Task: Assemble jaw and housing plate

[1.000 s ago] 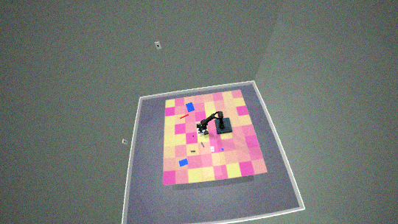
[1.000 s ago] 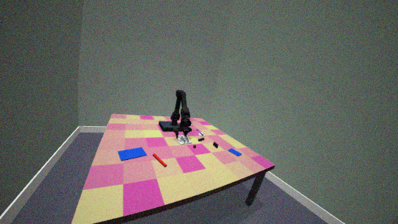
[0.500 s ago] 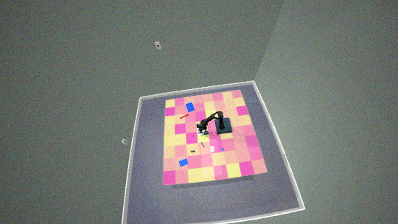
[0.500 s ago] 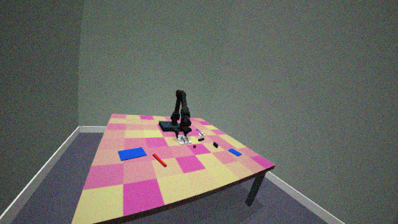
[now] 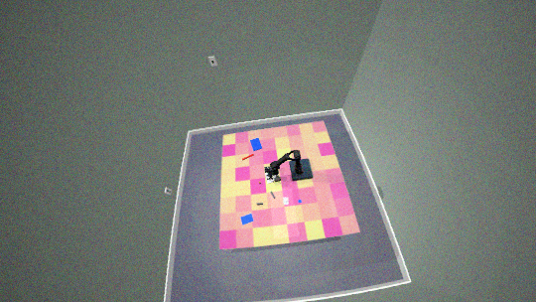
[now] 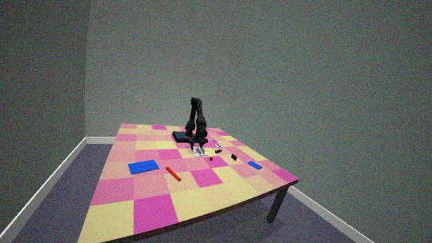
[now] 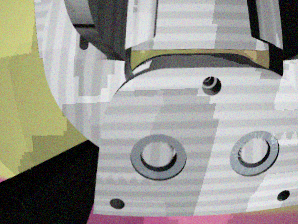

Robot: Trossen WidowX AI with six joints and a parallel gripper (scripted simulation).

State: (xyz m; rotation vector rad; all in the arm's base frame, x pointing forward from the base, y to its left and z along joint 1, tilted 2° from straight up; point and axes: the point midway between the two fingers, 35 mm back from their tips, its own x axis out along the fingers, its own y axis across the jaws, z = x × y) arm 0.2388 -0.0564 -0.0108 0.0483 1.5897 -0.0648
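claw clamped on housing plate, low over the table; stubs visible through both plate holes right below claw, can't tell if it's fully seated

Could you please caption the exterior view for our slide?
Black robot arm reaching down to pale parts on a patchwork-coloured table.
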